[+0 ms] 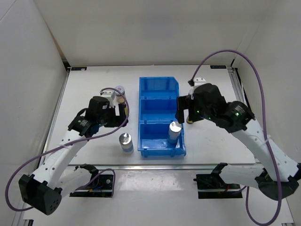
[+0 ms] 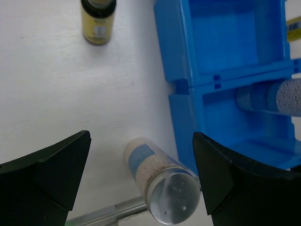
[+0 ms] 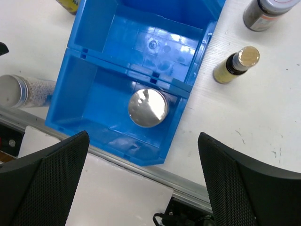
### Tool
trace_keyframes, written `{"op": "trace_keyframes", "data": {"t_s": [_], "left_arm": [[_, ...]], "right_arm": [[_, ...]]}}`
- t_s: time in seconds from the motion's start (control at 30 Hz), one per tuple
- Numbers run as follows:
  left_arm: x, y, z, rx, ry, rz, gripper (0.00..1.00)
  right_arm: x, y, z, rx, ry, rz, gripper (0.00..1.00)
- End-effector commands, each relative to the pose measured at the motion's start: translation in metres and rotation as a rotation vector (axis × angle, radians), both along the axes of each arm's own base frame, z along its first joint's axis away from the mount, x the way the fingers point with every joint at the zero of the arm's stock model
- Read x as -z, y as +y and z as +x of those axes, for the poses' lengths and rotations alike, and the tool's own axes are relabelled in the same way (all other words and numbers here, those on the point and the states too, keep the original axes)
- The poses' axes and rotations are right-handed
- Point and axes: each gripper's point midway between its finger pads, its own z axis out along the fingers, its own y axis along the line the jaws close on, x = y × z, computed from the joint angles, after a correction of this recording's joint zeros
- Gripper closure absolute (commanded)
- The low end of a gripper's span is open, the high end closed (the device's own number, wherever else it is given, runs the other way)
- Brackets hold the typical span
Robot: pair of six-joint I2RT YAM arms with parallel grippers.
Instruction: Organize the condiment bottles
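left claw (image 2: 141, 134): released, empty, hovering over the table (image 1: 84, 84). A silver-topped cylinder (image 2: 162, 188) stands on the table under its gap, nearer the right finger. The blue bin (image 2: 188, 47) is just right of that. A brown yellow-label bottle (image 2: 98, 21) is well ahead and to the left.

right claw (image 3: 143, 136): released, empty, above the bin's near compartment. A second cylinder (image 3: 147, 108) stands upright in that compartment, just ahead of the gap. Another brown bottle (image 3: 235, 65) is ahead-right on the table, outside the bin. A jar (image 3: 268, 12) sits beyond it, cut off by the frame edge.

surface: white tabletop with faint scuffs and a metal rail (image 3: 188, 188) at the near edge. White panel walls (image 1: 150, 33) box the cell.
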Motion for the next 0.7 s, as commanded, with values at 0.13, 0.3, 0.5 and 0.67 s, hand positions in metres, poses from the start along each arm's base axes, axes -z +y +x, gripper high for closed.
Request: {"op": "trace_keyframes", "data": {"t_s": [0.13, 0.3, 0.5, 0.67], "left_arm": [[0.010, -0.039, -0.033, 0.125, 0.092, -0.103, 0.00], [0.038, -0.043, -0.050, 0.113, 0.178, 0.002, 0.00], [0.055, -0.031, -0.059, 0.034, 0.246, 0.100, 0.00], [0.062, -0.033, -0.063, 0.022, 0.268, 0.137, 0.00]], "right_arm": [[0.009, -0.017, -0.011, 0.020, -0.016, -0.003, 0.01], [0.014, -0.016, -0.015, 0.013, 0.010, -0.002, 0.01], [0.020, -0.015, -0.014, 0.013, 0.022, -0.015, 0.01], [0.023, -0.015, -0.015, 0.019, 0.032, -0.016, 0.01]]}}
